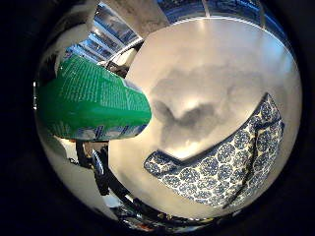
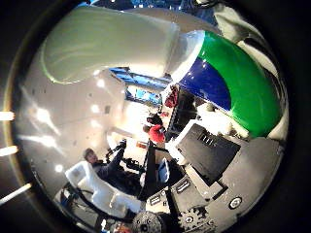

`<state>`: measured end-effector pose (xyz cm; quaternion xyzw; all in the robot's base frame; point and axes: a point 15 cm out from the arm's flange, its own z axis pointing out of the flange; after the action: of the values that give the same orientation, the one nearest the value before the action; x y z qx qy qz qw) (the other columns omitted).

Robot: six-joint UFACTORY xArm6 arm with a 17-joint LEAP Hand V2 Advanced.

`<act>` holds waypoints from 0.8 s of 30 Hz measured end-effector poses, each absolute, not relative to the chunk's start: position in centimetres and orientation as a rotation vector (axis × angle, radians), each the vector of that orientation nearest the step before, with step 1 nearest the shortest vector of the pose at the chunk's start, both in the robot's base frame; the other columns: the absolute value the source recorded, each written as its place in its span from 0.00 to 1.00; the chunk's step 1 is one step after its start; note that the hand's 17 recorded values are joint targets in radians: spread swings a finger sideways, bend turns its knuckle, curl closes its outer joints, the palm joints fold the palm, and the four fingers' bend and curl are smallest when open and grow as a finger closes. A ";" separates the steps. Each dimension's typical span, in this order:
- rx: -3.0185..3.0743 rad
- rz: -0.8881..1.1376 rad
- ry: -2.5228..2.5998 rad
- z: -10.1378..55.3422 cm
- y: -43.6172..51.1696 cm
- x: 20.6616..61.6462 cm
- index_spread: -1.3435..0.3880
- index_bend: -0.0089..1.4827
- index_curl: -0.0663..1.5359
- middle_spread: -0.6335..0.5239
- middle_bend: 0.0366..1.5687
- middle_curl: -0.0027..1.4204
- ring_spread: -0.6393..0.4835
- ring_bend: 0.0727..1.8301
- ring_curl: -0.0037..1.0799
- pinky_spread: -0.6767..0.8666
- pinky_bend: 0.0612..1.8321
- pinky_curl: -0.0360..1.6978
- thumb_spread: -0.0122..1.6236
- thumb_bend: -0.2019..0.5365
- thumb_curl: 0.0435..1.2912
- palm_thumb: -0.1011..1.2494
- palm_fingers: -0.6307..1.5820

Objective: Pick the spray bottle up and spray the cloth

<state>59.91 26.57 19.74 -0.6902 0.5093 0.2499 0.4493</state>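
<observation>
A: Spray bottle (image 1: pixel 93 101): finish?
B: Green plastic body, smooth, faint sheen, printed label; white spray head (image 2: pixel 112 41) in glossy plastic.
A: Cloth (image 1: pixel 221 164)?
B: Woven fabric, matt, blue-and-white patterned.
A: Table (image 1: pixel 206 59)?
B: Pale top, smooth, glossy. Hand (image 2: pixel 214 174): mostly grey, metal-looking.
</observation>
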 end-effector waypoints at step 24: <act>-1.875 0.689 1.178 17.1 27.4 56.5 0.51 0.10 0.62 0.38 0.41 0.48 0.34 0.54 0.55 0.10 0.50 0.47 0.54 0.24 0.47 0.74 0.71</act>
<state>56.55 27.42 17.12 -0.7410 0.4657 0.2723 0.3999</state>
